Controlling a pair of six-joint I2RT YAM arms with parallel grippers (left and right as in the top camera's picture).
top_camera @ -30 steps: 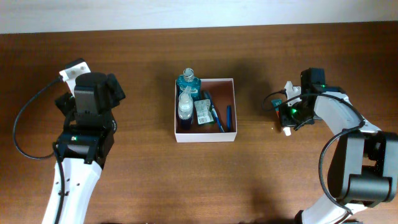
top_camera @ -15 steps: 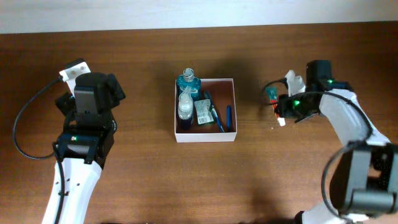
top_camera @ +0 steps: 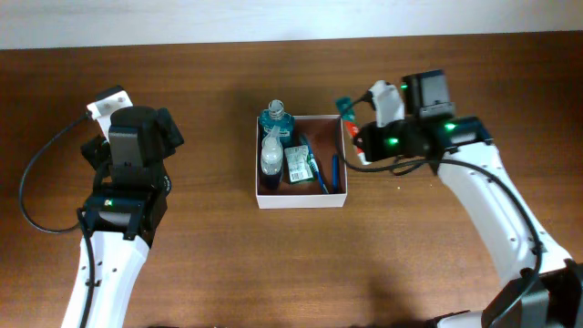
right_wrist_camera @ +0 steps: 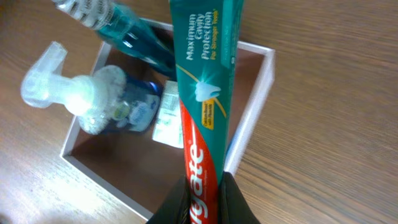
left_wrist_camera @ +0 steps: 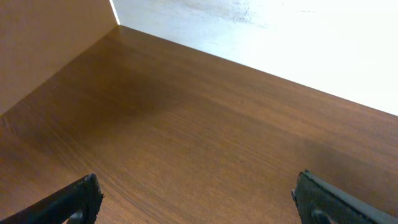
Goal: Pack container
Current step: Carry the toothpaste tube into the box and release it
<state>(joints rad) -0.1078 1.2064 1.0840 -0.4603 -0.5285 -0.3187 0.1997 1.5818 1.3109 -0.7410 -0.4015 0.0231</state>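
Note:
The container [top_camera: 301, 202] is a white square box with a pinkish-brown inside at the table's middle; it also shows in the right wrist view [right_wrist_camera: 261, 109]. It holds a blue bottle [top_camera: 275, 118], a clear pump bottle [top_camera: 271, 153], a green-and-white packet [top_camera: 298, 164] and a blue pen-like item [top_camera: 334, 171]. My right gripper [top_camera: 357, 138] is shut on a red-and-green toothpaste tube [right_wrist_camera: 202, 106], held above the box's right rim. My left gripper [left_wrist_camera: 196, 199] is open and empty over bare table far left of the box.
The brown wooden table [top_camera: 228, 264] ends at a pale wall along its far edge [top_camera: 291, 18]. My left arm [top_camera: 123, 191] stands at the left, my right arm [top_camera: 492, 219] reaches in from the lower right.
My right gripper has lifted the toothpaste tube from the table at the right and carried it leftward to the box's right rim. The left arm has not moved.

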